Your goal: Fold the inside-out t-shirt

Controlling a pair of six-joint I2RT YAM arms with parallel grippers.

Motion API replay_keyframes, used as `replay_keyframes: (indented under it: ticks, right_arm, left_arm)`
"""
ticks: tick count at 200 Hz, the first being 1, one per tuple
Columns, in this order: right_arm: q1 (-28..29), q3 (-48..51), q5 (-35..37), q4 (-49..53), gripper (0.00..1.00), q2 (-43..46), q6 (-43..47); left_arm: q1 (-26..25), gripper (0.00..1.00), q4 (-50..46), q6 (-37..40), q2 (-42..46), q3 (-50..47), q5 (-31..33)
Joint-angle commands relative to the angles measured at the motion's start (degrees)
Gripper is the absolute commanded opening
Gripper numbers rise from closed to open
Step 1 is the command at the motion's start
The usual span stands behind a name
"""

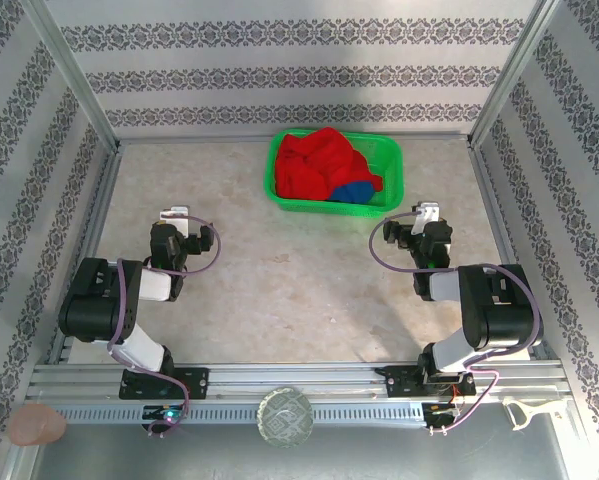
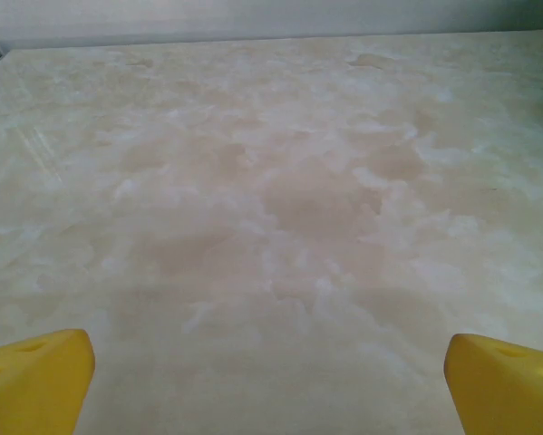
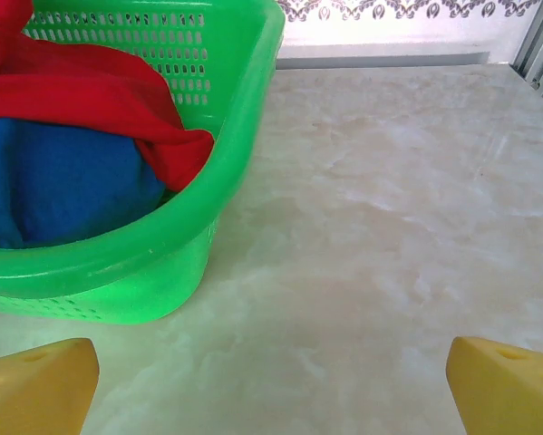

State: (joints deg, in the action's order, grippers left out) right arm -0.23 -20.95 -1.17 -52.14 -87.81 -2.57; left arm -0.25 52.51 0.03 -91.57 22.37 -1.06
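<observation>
At the far side of the counter (image 1: 279,280), the inside-out t-shirt (image 1: 317,160) lies bunched in a green basket (image 1: 391,165), draped over a dark blue garment (image 1: 355,192). The left hand (image 1: 176,214) hangs released and empty, well apart from the basket; the right hand (image 1: 429,212), likewise released and empty, sits near its corner. A deep pinch could catch blue cloth along with red, since the two press together. A sideways pull might drag or tip the basket, where a red fold lies against the wall. Count: one red t-shirt, one blue garment, one basket, two hands.
</observation>
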Motion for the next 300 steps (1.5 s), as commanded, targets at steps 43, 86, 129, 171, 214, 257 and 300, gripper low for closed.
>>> replay_keyframes:
  ticks: [43, 86, 129, 171, 214, 257, 300]
  right_arm:
    - [0.05, -0.63, 1.01, -1.65, 0.98, 0.27, 0.09]
    - [0.01, -0.58, 1.08, -1.65, 0.98, 0.31, 0.13]
    - [0.0, -0.58, 1.07, -1.65, 0.98, 0.31, 0.15]
    - [0.05, -0.59, 1.08, -1.73, 0.98, 0.32, 0.11]
    - [0.05, -0.9, 1.15, -1.4, 0.99, 0.19, -0.05]
    - [-0.7, -0.54, -0.02, -2.18, 0.98, 0.38, -0.61]
    - [-0.65, -2.21, 12.26, 13.58, 0.98, 16.14, -5.65]
  left_arm:
    - [0.45, 0.99, 2.16, -0.12, 0.1, -0.21, 0.62]
    - [0.49, 0.99, 2.15, -0.19, 0.09, -0.22, 0.55]
    - [0.43, 0.99, 2.1, -0.13, 0.12, -0.13, 0.58]
    - [0.44, 0.99, 2.11, -0.19, 0.09, -0.22, 0.56]
    - [0.52, 0.99, 1.83, -0.26, 0.06, -0.06, 0.85]
    - [0.47, 0.99, 2.26, -0.4, 0.2, -0.22, 0.66]
    - [0.53, 0.99, -11.36, -1.37, 10.77, 2.87, 3.87]
